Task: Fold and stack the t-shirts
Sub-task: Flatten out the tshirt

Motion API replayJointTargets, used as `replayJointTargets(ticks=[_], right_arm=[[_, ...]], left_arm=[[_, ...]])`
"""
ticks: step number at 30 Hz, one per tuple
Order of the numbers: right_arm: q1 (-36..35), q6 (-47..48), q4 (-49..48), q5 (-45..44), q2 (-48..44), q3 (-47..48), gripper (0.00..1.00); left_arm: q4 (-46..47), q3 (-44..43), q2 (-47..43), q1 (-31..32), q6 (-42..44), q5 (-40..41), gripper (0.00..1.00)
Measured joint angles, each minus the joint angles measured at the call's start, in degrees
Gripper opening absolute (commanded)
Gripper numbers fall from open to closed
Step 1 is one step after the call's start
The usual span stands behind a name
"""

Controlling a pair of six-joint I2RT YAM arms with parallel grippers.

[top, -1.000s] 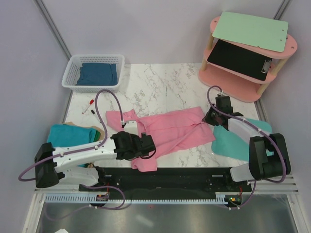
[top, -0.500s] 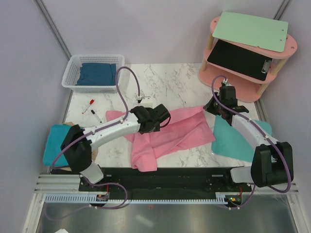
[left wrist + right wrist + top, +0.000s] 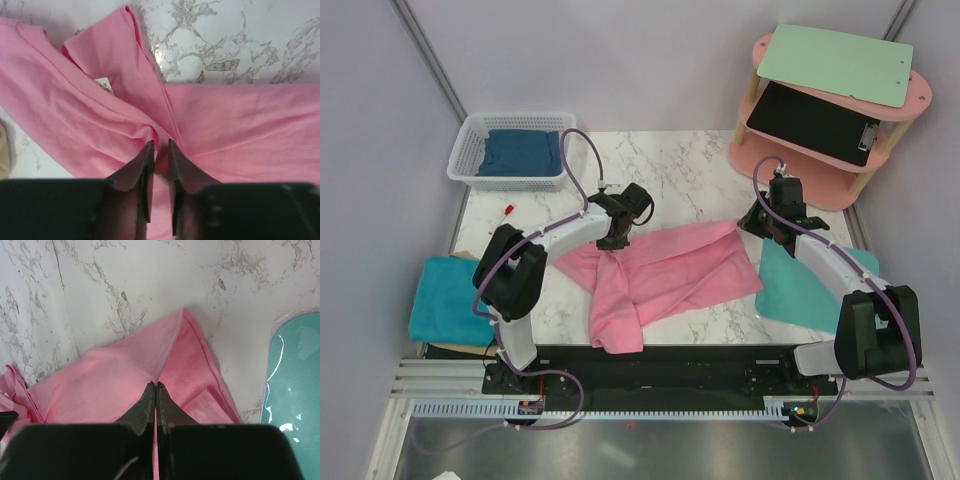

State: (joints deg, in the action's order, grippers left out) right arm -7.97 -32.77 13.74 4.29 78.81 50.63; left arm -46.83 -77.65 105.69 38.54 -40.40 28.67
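Note:
The pink t-shirt lies spread and creased across the middle of the marble table. My left gripper sits at its upper left part and is shut on a bunched fold of pink cloth, which shows pinched between the left gripper's tips. My right gripper is shut on the shirt's far right corner, where the cloth puckers at its tips. A folded teal t-shirt lies at the left edge. The dark blue t-shirt lies in the basket.
A white basket stands at the back left. A pink shelf with a green and a black clipboard stands at the back right. A glossy teal sheet lies under the right arm. A red marker lies by the basket.
My left arm swung from the near edge out to the shirt's upper left and shut its open jaws on a fold. The right gripper shifted slightly back, still holding the corner.

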Motion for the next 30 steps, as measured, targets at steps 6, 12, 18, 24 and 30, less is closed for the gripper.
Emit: replayJointTargets(ticks=[6, 12, 18, 24, 30], right_arm=[[0.11, 0.0, -0.33, -0.33, 1.51, 0.5, 0.0], [1.25, -0.17, -0.68, -0.61, 5.22, 4.35, 0.0], [3.8, -0.5, -1.29, -0.7, 5.7, 6.43, 0.0], [6.45, -0.57, -1.31, -0.94, 5.7, 6.45, 0.0], [7.08, -0.72, -1.29, -0.55, 5.7, 6.45, 0.0]], left_arm=[[1.07, -0.02, 0.09, -2.49, 2.8, -1.42, 0.02], [1.05, 3.85, -8.85, -7.8, 4.55, -1.81, 0.02], [-4.24, 8.55, -27.28, -9.49, 3.63, -2.4, 0.02], [-17.4, 18.16, -46.8, -9.05, -2.93, -7.41, 0.02], [-28.06, 22.75, -61.29, -9.05, -8.31, -11.54, 0.98]])
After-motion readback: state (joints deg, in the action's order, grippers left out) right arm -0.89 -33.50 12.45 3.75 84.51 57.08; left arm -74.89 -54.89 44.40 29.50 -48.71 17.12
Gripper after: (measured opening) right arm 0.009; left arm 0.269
